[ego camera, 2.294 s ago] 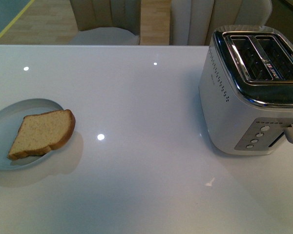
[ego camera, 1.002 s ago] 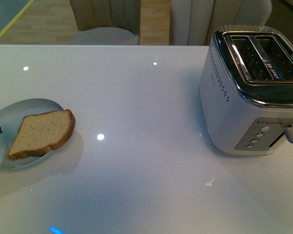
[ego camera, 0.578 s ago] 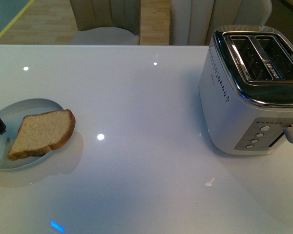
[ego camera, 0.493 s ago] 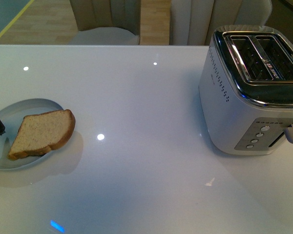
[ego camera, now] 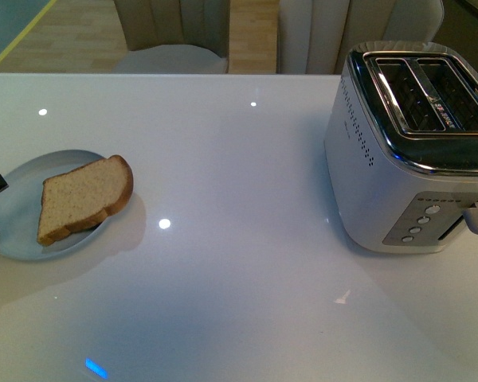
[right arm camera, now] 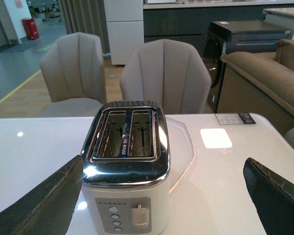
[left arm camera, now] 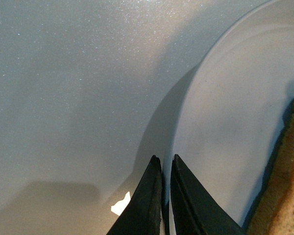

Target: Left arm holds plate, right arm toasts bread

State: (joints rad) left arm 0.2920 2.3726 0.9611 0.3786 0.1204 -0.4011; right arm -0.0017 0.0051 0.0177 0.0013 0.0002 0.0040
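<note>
Left wrist view: left fingers [left arm camera: 146, 203] nearly closed, pinching the plate [left arm camera: 225, 122] rim; right fingers [right arm camera: 44, 205] spread wide, empty.

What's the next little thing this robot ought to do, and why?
Probably keep moving the plate with the left gripper. The left gripper already pinches the plate rim, the bread lies on it untaken, and the right gripper hangs open facing the toaster.
</note>
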